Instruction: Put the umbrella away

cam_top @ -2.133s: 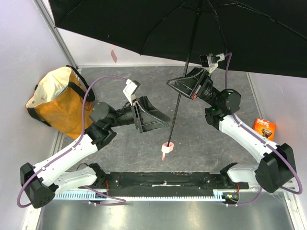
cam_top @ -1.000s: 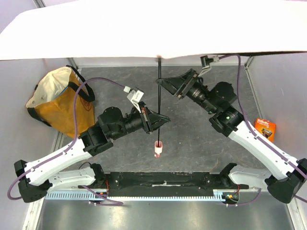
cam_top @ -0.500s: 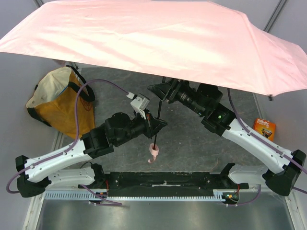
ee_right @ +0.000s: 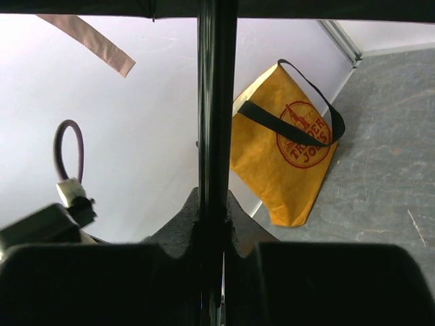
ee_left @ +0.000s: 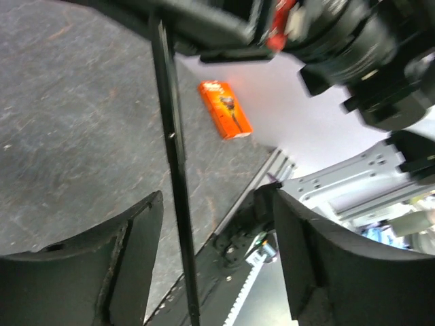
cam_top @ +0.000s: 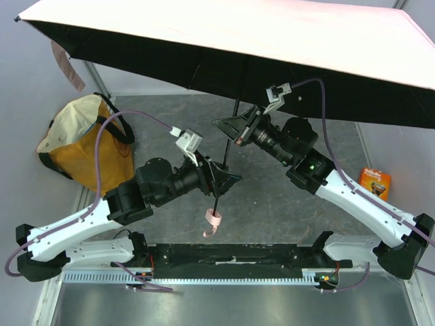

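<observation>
1. Top external view: the pale pink folding umbrella [cam_top: 272,41] with a black underside is open. Its canopy spans the top of the view above both arms, and a thin pink strap [cam_top: 64,61] hangs from its left edge. Its thin black shaft [cam_top: 224,159] slants down to a small pink handle end [cam_top: 213,221] hanging above the grey table [cam_top: 272,204]. The right gripper [cam_top: 232,129] is on the upper shaft, and the left gripper [cam_top: 228,182] is lower down around it. An orange-and-cream fabric tote bag [cam_top: 75,146] stands at the left, and a small flat orange packet [cam_top: 375,182] lies at the right edge.

2. Left wrist view: the left gripper's black fingers [ee_left: 132,258] stand apart. The shaft [ee_left: 173,156] runs between them, nearer the left one, and I cannot see it touching either. The orange packet [ee_left: 224,109] lies beyond.

3. Right wrist view: the right gripper [ee_right: 212,238] is clamped on the shaft [ee_right: 216,102], which rises straight up to the dark canopy. The tote bag [ee_right: 285,156] stands behind against the wall.
</observation>
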Action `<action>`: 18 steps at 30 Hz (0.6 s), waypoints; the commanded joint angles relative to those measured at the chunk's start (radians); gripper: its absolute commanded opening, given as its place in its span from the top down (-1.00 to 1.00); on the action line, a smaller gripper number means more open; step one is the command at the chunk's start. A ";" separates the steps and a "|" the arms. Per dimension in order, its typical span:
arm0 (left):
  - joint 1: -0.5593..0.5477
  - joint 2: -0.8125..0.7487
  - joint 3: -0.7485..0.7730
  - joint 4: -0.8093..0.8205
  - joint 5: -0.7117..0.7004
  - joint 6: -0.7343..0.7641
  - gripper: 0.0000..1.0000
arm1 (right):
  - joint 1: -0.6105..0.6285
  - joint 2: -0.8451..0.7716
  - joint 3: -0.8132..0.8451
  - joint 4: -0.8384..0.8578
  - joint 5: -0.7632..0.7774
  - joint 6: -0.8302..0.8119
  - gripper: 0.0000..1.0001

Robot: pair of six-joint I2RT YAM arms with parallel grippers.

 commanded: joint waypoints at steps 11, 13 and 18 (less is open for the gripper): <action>0.006 0.104 0.212 -0.107 -0.072 -0.035 -0.22 | 0.019 -0.053 0.111 -0.211 0.148 0.059 1.00; 0.006 0.128 0.227 -0.108 -0.063 -0.025 -0.09 | 0.027 -0.049 0.130 -0.240 0.163 0.052 1.00; 0.009 0.182 0.269 -0.116 -0.059 -0.024 0.32 | 0.039 -0.053 0.136 -0.244 0.146 0.041 1.00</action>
